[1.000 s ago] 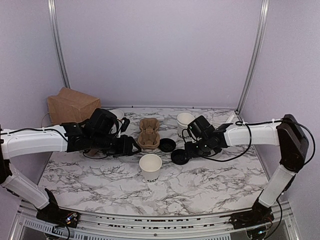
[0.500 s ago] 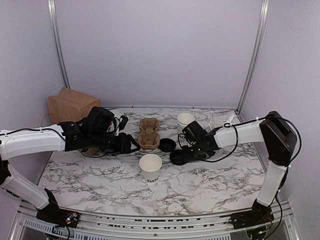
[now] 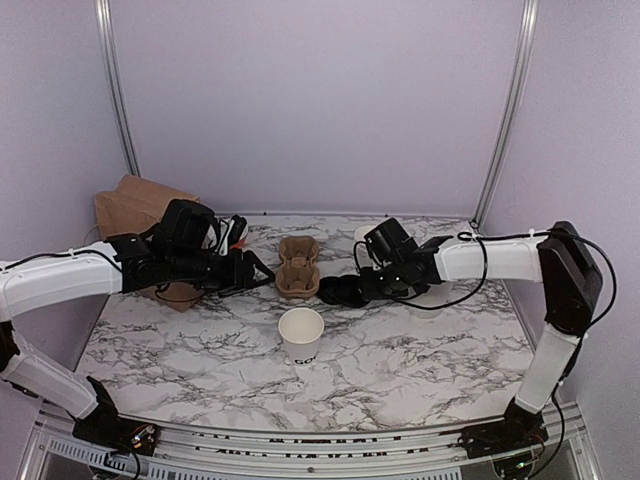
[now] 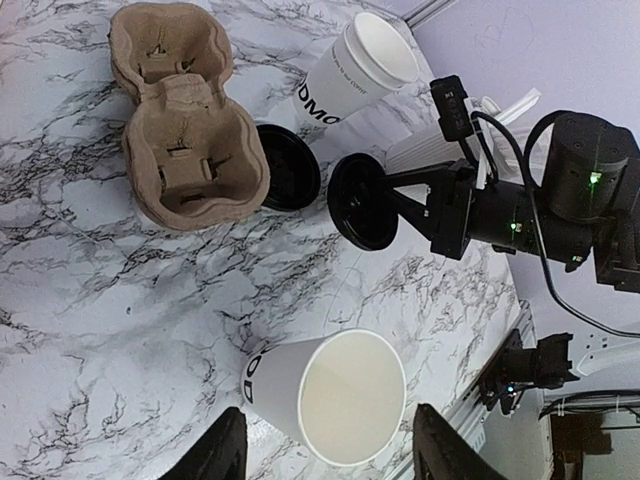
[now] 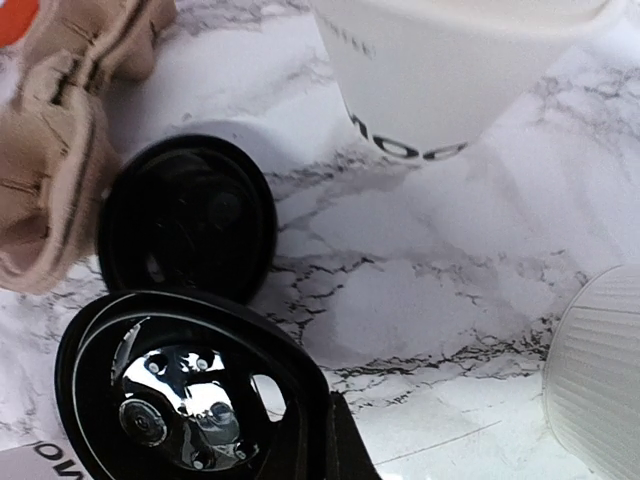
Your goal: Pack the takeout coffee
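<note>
Pinched a black lid (image 4: 362, 200) in the right gripper (image 4: 400, 196), back and right of the upright lidless cup (image 4: 335, 395); hovered alongside with left gripper (image 3: 258, 274) parted, empty

You are closing the right gripper (image 4: 398, 198) on the round black plastic lid (image 4: 360, 200) and lifting it left towards the brown cardboard cup carrier (image 3: 298, 267); the left arm (image 3: 70, 280) is drawing back.

Marble table (image 3: 420, 350) — brown paper bag (image 3: 140, 205), pulp cup carrier (image 3: 298, 268) mid-table

Soft even light, glare on black lid (image 5: 190, 400)
</note>
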Available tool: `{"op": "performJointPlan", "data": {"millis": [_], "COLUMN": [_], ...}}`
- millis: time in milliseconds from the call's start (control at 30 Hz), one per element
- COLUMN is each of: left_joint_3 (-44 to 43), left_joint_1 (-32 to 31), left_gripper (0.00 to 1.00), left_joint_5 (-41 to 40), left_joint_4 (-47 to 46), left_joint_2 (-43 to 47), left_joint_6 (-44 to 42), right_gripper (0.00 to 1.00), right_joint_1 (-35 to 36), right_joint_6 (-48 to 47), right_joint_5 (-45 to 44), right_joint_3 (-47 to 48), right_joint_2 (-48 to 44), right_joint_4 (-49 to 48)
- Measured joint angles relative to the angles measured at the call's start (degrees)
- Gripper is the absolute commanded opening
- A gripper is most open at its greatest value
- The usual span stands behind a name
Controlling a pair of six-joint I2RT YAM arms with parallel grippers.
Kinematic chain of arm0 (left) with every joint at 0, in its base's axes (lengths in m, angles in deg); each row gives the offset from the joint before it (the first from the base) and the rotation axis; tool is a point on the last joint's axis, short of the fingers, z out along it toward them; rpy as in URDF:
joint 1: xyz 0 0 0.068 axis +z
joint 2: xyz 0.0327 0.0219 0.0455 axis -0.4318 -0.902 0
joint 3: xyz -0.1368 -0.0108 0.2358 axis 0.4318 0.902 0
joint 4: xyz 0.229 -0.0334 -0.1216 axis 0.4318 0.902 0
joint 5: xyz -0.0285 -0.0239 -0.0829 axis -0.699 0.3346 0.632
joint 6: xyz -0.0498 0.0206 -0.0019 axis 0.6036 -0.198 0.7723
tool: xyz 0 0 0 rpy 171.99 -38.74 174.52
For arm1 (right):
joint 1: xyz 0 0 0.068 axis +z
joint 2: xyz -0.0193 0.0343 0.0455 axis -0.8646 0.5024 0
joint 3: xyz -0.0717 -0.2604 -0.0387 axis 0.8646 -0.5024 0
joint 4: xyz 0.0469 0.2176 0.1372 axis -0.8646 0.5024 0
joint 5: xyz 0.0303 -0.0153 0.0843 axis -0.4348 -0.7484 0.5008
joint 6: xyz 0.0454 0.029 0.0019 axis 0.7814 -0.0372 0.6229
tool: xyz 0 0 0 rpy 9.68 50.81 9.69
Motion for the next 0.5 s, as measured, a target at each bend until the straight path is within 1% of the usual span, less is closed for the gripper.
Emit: {"op": "performJointPlan", "data": {"millis": [100, 200, 333, 500], "left_joint_3": [-0.17, -0.15, 0.46, 0.39], "left_joint_1": [1.77, 4.02, 7.54, 7.96], "left_gripper": [0.58, 0.58, 0.65, 0.74], "left_joint_5": [1.77, 4.37, 8.63, 12.15], "left_joint_4": [-1.29, -3.87, -11.43, -19.08], "left_joint_2": [0.66, 1.70, 4.11, 6.45], "left_joint_6": [0.11, 0.81, 3.61, 5.09], "right_gripper": [0.00, 0.02, 0.03, 0.05], "right_joint_1": [0.00, 0.00, 0.00, 0.00], "right_joint_6": [-0.28, -1.01, -0.42, 5.99], "right_joint_5": [1.33, 5.88, 18.45, 35.19], "right_joint_3": [2.29, 4.09, 5.81, 7.69], "right_joint_2": [-2.75, -6.32, -10.54, -10.75], "right_joint_4": [0.59, -1.38, -8.57, -22.05]}}
